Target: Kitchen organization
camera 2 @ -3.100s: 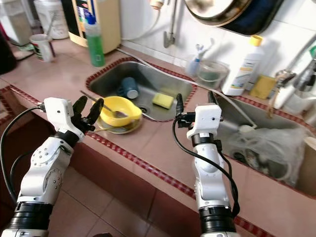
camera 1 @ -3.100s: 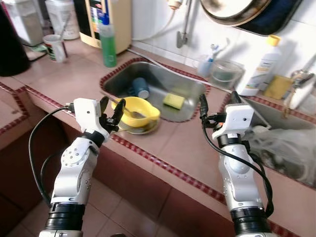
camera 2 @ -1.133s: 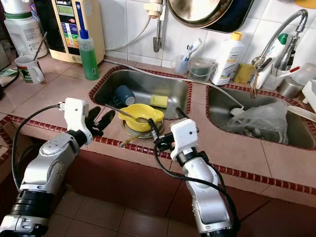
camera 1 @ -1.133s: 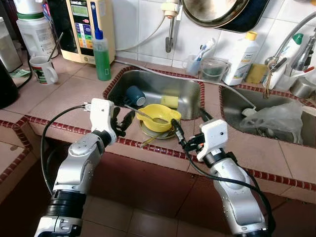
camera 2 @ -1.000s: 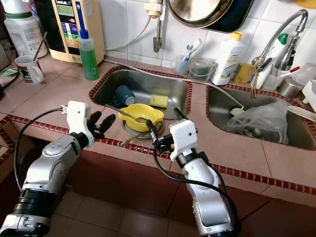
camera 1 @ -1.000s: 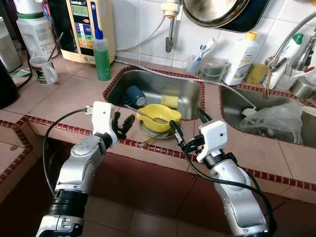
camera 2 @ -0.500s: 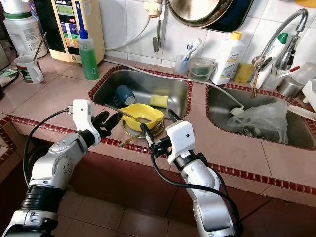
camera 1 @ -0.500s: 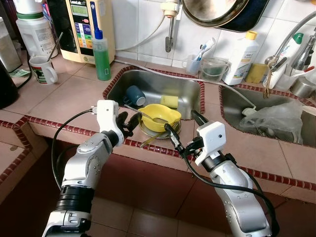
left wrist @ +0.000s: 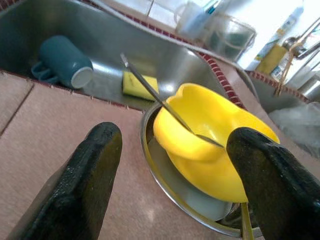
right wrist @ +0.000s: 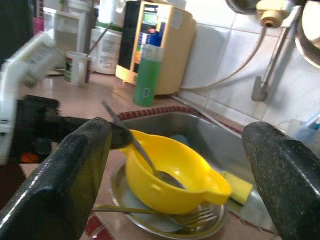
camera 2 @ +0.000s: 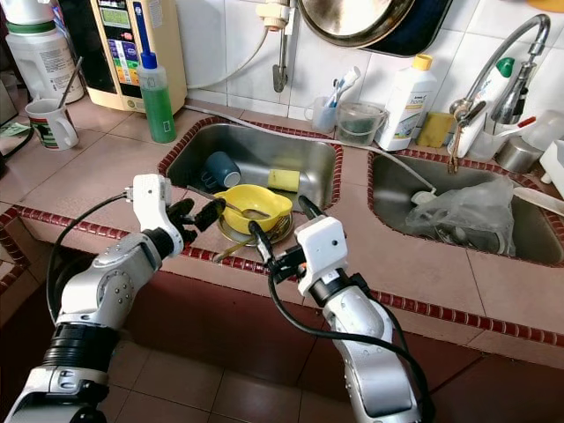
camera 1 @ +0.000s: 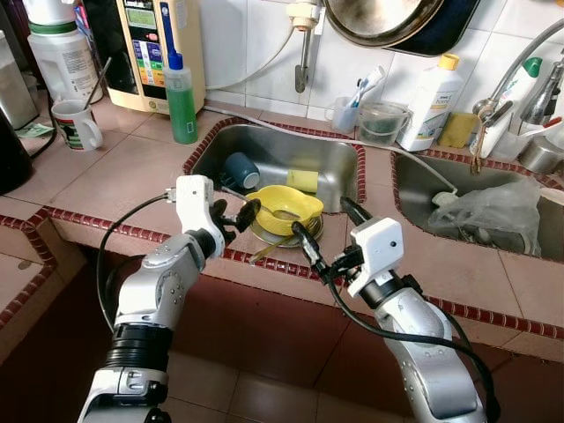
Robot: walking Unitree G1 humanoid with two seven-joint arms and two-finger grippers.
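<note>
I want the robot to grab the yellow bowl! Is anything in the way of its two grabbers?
Nothing visible stands in the way. The left gripper and right gripper are both open on either side of the yellow bowl, with bare counter between. A spoon rests inside the bowl, which sits on a metal plate.

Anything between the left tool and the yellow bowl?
Only bare counter and the metal plate's rim, per the left wrist view; the open left tool frames the bowl.

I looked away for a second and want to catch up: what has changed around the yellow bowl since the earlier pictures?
Both arms have closed in on the yellow bowl: the left gripper reached forward to its near rim, and the right gripper moved toward it from the other side. Both jaws are open; nothing is grasped. The bowl, the spoon and the metal plate moved to the right along the sink's front edge.
</note>
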